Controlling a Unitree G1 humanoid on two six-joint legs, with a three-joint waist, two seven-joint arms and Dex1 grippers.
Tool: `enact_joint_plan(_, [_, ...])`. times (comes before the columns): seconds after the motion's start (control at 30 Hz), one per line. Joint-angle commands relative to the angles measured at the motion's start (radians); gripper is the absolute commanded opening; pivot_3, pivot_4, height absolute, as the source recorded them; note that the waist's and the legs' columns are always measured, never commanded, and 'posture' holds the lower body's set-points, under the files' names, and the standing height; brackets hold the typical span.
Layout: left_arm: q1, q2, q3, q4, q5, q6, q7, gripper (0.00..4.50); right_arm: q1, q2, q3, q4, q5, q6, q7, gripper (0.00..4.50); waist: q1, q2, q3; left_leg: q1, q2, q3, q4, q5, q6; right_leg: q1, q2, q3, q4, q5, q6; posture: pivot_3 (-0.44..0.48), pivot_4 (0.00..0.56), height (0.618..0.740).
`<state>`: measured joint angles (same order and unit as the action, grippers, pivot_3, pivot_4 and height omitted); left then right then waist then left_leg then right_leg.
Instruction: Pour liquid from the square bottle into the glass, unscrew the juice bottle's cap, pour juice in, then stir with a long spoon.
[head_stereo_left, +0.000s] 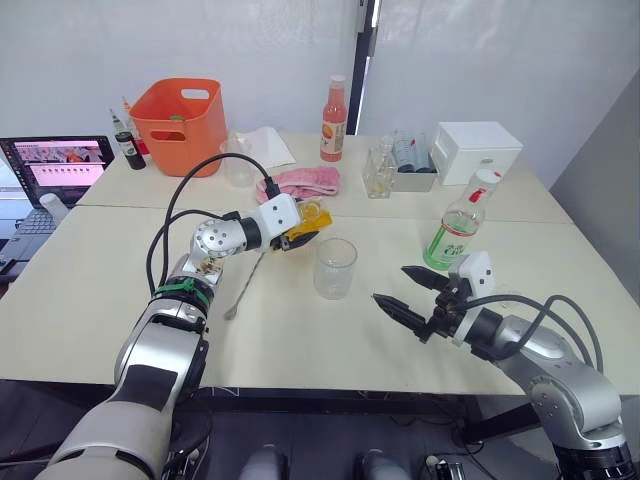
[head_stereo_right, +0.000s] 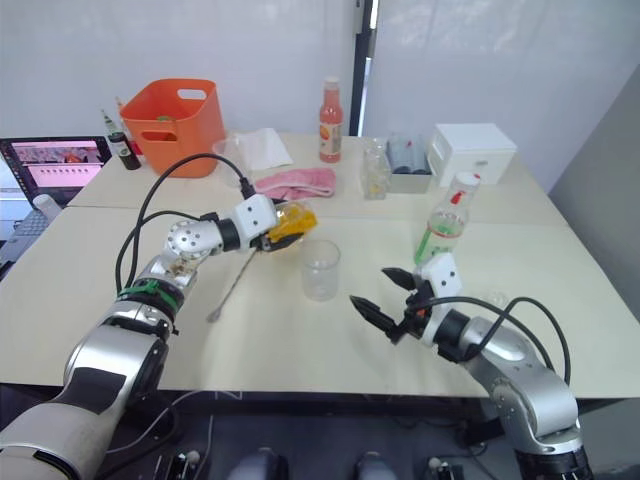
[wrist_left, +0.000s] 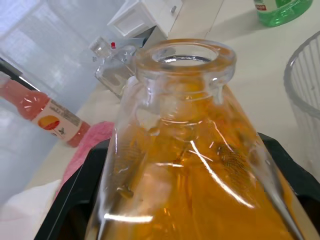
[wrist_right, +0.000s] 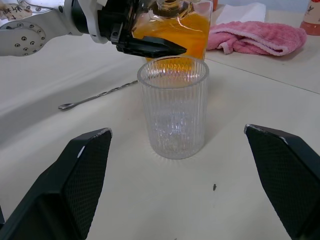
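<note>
My left gripper (head_stereo_left: 302, 233) is shut on the square bottle (head_stereo_left: 313, 220), which holds yellow-orange liquid (wrist_left: 200, 190). The bottle's neck (wrist_left: 186, 59) is open, with no stopper in it. It hangs just left of and behind the glass (head_stereo_left: 335, 268), a clear ribbed tumbler that looks empty. The long spoon (head_stereo_left: 246, 284) lies flat on the table under my left forearm. To the right stands the juice bottle (head_stereo_left: 458, 228), upright with its white cap (head_stereo_left: 486, 181) on. My right gripper (head_stereo_left: 390, 284) is open near the table's front, to the right of the glass and apart from it.
Along the back stand an orange basket (head_stereo_left: 180, 112), an orange-red bottle (head_stereo_left: 333, 120), a pink cloth (head_stereo_left: 303, 181), a small clear bottle (head_stereo_left: 378, 174), a white box (head_stereo_left: 478, 150) and a plastic beaker (head_stereo_left: 238, 162). A laptop (head_stereo_left: 58, 165) sits at the far left.
</note>
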<state>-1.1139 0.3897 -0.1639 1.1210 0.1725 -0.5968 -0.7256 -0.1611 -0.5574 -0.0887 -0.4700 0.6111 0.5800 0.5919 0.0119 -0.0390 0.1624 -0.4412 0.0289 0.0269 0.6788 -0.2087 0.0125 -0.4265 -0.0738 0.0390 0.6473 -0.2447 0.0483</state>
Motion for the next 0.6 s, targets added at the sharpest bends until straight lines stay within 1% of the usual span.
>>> enact_joint_plan(0.03, [-0.086, -0.002, 0.009, -0.027, 0.022, -0.118, 0.088, 2.81, -0.006, -0.001, -0.012, -0.042, 0.009, 0.006, -0.008, 4.50, 0.000, 0.000, 0.000, 0.000, 0.000, 0.000, 0.000, 0.000, 0.000, 0.000, 0.000, 0.000, 0.000, 0.000, 0.000, 0.000, 0.150, 0.715])
enact_joint_plan(0.43, [-0.118, 0.010, -0.062, 0.006, 0.170, -0.249, 0.229, 2.81, -0.015, 0.024, -0.002, -0.053, 0.008, 0.015, -0.028, 4.50, 0.000, 0.000, 0.000, 0.000, 0.000, 0.000, 0.000, 0.000, 0.000, 0.000, 0.000, 0.000, 0.000, 0.000, 0.000, 0.000, 0.150, 0.715])
enact_joint_plan(0.6, [-0.128, 0.022, -0.107, 0.011, 0.254, -0.297, 0.316, 2.81, -0.019, 0.030, -0.003, -0.055, 0.010, 0.015, -0.034, 4.50, 0.000, 0.000, 0.000, 0.000, 0.000, 0.000, 0.000, 0.000, 0.000, 0.000, 0.000, 0.000, 0.000, 0.000, 0.000, 0.000, 0.150, 0.715])
